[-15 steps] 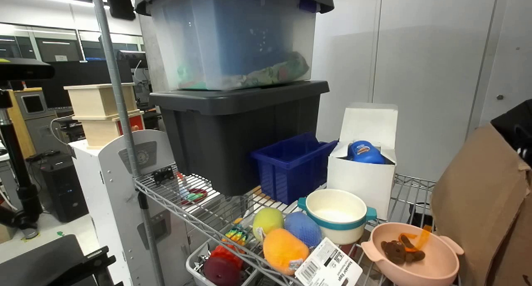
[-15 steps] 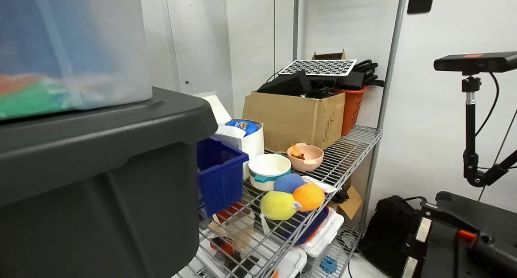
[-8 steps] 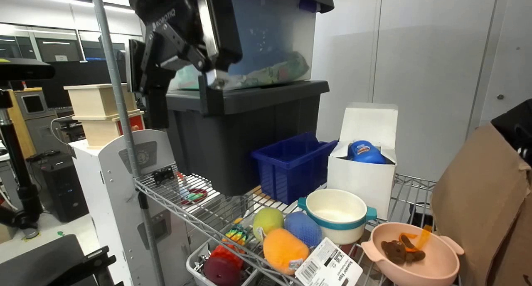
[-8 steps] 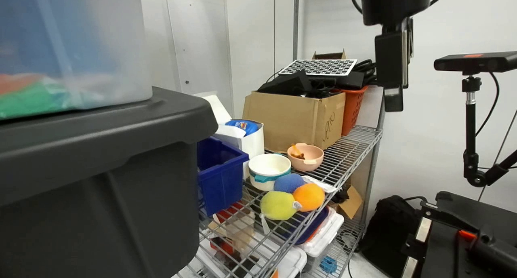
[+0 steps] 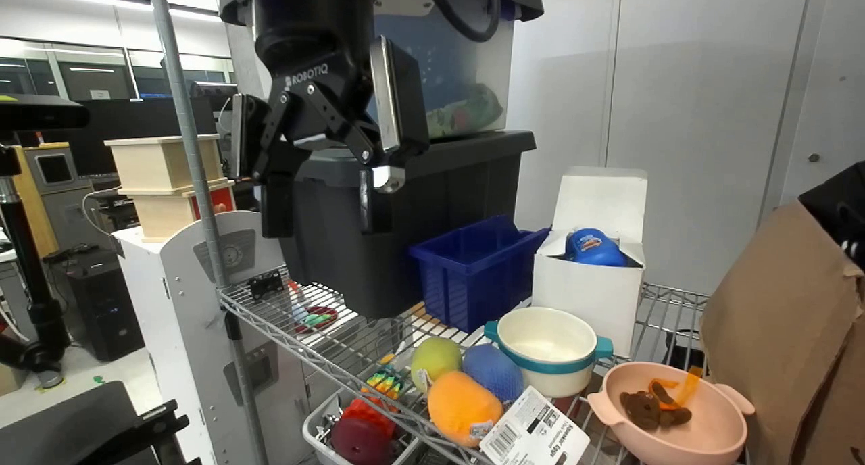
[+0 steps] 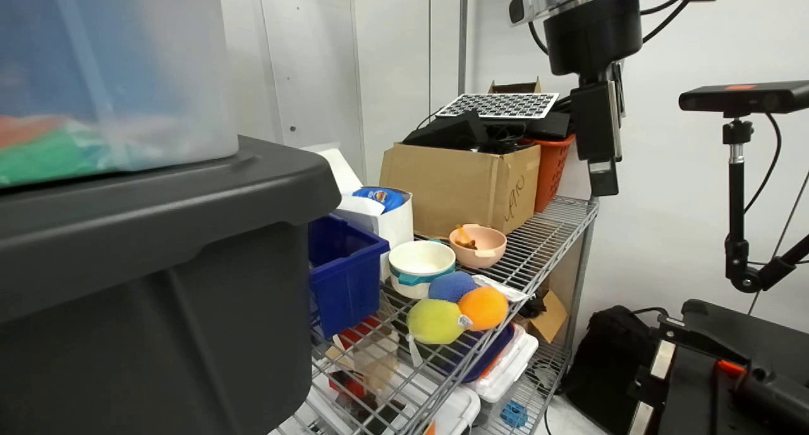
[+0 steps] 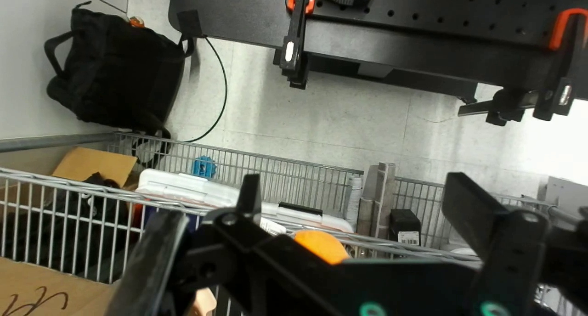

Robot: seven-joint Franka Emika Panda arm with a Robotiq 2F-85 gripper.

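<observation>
My gripper [image 5: 326,215] hangs above the wire shelf, fingers down and spread wide, holding nothing. In an exterior view it overlaps the dark tote [image 5: 405,249]; whether it touches is not shown, though a gap seems likely from the other angle, where the gripper [image 6: 603,176] is over the shelf's front side. Below lie an orange ball [image 5: 463,409], a yellow-green ball [image 5: 436,362] and a blue ball [image 5: 492,372], with a label card [image 5: 534,431]. Behind them stands a cream and teal pot [image 5: 547,377]. A pink bowl [image 5: 703,445] contains a brown toy [image 5: 640,409]. In the wrist view, the gripper partly hides the orange ball [image 7: 321,245].
A clear bin [image 5: 466,66] sits atop the tote. A blue bin [image 5: 446,289], a white box [image 5: 588,303] and a cardboard box [image 6: 442,182] share the shelf. A metal post [image 5: 186,113] rises at its corner. A black table [image 7: 413,45] with clamps faces the shelf.
The gripper was almost wholly out of the exterior views; it has come down into both, then lower and further over the shelf. Its jaws stay open. The shelf objects have not moved.
</observation>
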